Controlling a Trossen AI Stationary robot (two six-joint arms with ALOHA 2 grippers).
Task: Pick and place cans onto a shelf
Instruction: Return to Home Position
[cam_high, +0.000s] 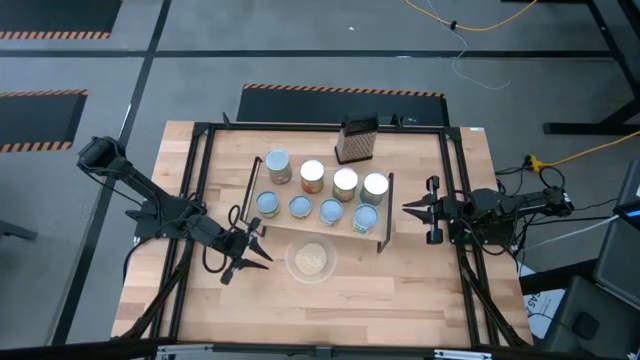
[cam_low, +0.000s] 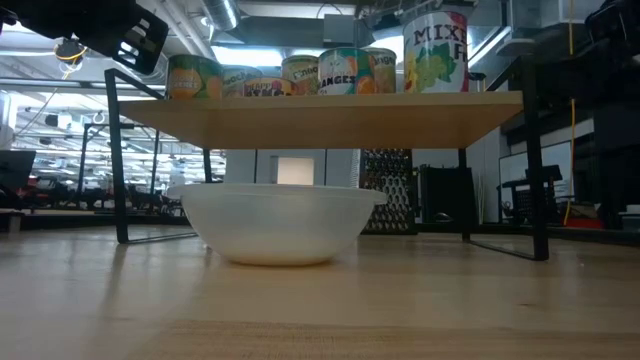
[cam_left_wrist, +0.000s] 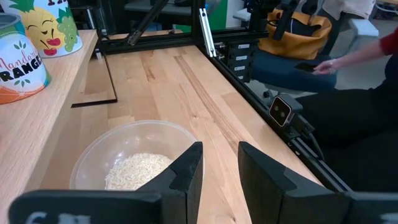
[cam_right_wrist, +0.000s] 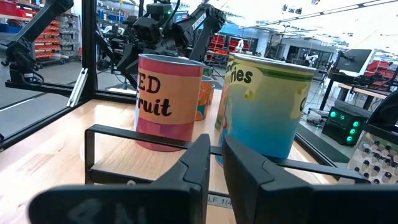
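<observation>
Eight cans stand on the shelf (cam_high: 300, 229) in two rows: taller ones at the back (cam_high: 312, 176) and short blue-topped ones in front (cam_high: 300, 207). In the low view they show on the board (cam_low: 320, 118). My left gripper (cam_high: 262, 250) is open and empty, near the table's front, left of a bowl. It hovers over the bowl's rim in its wrist view (cam_left_wrist: 221, 168). My right gripper (cam_high: 408, 208) is slightly open and empty, just off the shelf's right end. It points at two cans (cam_right_wrist: 165, 99) behind the shelf's black frame bar (cam_right_wrist: 124, 134).
A clear bowl of beige grains (cam_high: 311, 260) sits in front of the shelf, and shows large in the low view (cam_low: 275, 222). A dark box grater (cam_high: 356, 140) stands behind the shelf. Black rails (cam_high: 455, 180) frame the tabletop. A person's hand (cam_left_wrist: 329, 65) shows beyond the table.
</observation>
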